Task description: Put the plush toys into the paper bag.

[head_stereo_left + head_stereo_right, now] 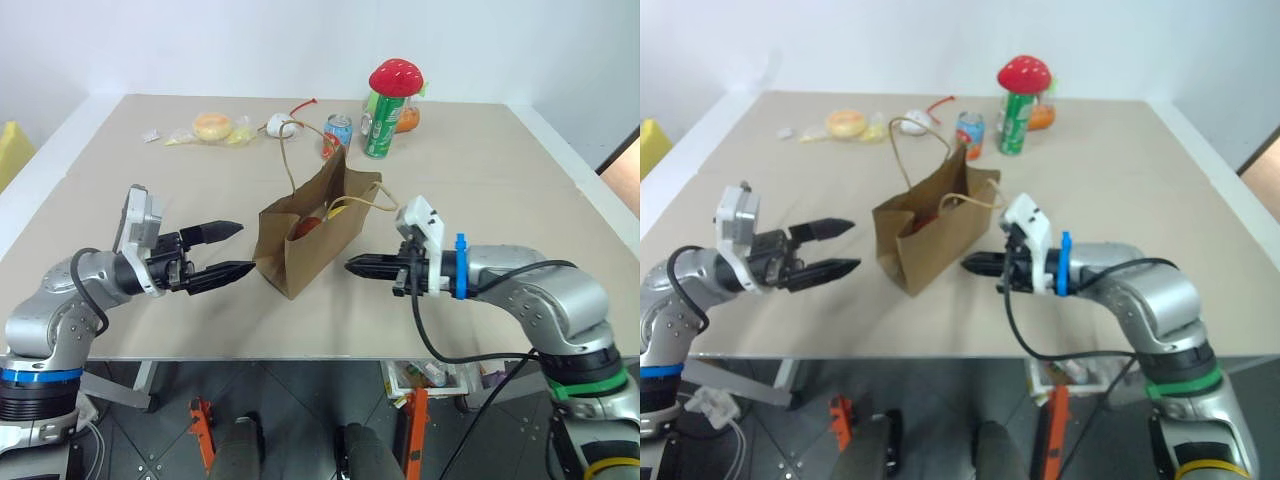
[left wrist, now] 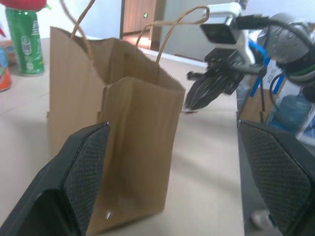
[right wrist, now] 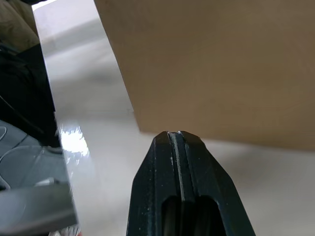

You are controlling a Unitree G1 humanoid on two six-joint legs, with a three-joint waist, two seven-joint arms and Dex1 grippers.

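- The plain brown kraft paper bag with two thin loop handles (image 1: 305, 235) stands upright on the beige table (image 1: 520, 200), pretty much between my two hands.
- Both plush toys sit inside it: I can see a bit of the fuzzy reddish-brown one (image 1: 307, 225) and a sliver of the smooth yellow-and-white one (image 1: 338, 210) through the open top.
- My left fingers (image 1: 222, 252) are spread wide apart, holding nothing, and point at the bag's side from just beside it.
- My right fingers (image 1: 358, 267) are pressed together with nothing between them, tip aimed at the bag's other side, close but not touching.
- At the back of the table: a red mushroom-capped toy (image 1: 396, 76) sitting on top of a green can (image 1: 380, 125), a blue-and-red can (image 1: 338, 131), a small white toy with a red tail (image 1: 279, 125) and a bagged yellow donut-looking thing (image 1: 211, 127).
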